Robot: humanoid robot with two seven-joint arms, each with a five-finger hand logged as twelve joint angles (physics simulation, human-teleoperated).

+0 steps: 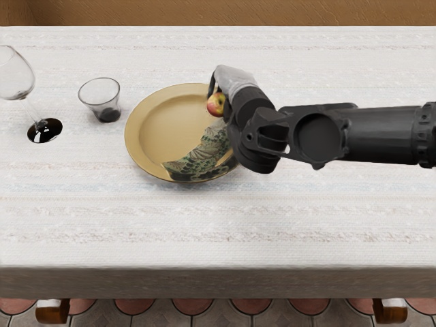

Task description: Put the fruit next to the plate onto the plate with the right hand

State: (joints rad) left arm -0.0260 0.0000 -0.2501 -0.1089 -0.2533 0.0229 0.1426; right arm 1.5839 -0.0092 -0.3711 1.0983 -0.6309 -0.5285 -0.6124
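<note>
- Presently, fruit (216, 104): small, round, red-yellow, apple-like; gripped in the right hand (235, 92) at the far right rim of the plate (163, 122); whether it hangs clear or touches the rim cannot be told.
- Handling, as judged: light, firm, smooth-skinned, prone to roll; best held around its widest part.
- Right hand: grey fingers curled about the fruit, dark arm entering from the right.
- Plate: shallow, round, glossy gold, green-and-grey pattern on part of the inner surface.
- Tumbler (100, 99): clear, short, dark base, left of the plate.
- Wine glass (13, 75): clear, stemmed, tilted, far left.
- Table (204, 225): pale woven cloth, faint stripes.
</note>
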